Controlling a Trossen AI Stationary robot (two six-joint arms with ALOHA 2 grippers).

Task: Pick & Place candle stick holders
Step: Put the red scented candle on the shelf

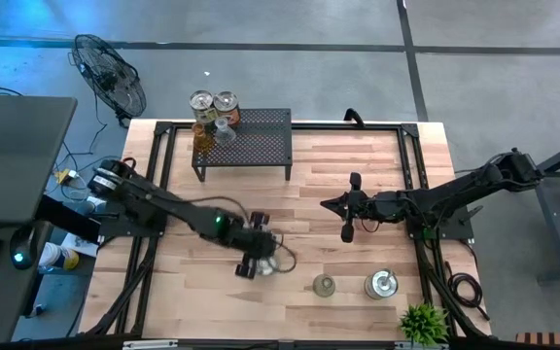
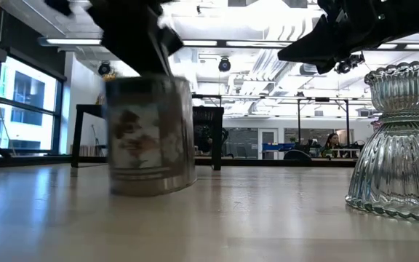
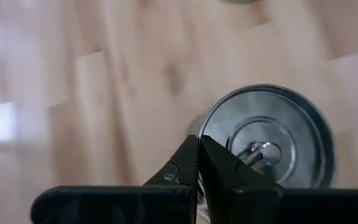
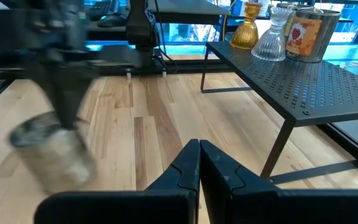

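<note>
My left gripper [image 1: 263,256] is near the table's middle and is shut on a shiny silver tin holder [image 1: 280,259]. The holder shows blurred in the low view [image 2: 151,135] and from above in the left wrist view [image 3: 269,140]. My right gripper [image 1: 347,222] hovers right of centre, shut and empty, and it also shows in its own wrist view [image 4: 199,149]. Several more holders stand on the black rack's far left corner: two silver ones [image 1: 214,101], an amber one [image 1: 202,132] and a clear one [image 1: 225,131]. My left gripper pinches the tin holder's rim [image 3: 199,127] on one side. One finger is over the inside and the other is outside the wall. The fingers come from above, pointing down. The holder hangs upright below them; I cannot tell whether its base is on the table or just above it.
A small olive holder [image 1: 325,285] and a pale round one [image 1: 382,284] stand near the near edge. A clear ribbed glass holder [image 2: 398,145] stands on its flared base. The black perforated rack [image 1: 251,146] is at the far side, and a green plant [image 1: 423,323] is at the near right corner.
</note>
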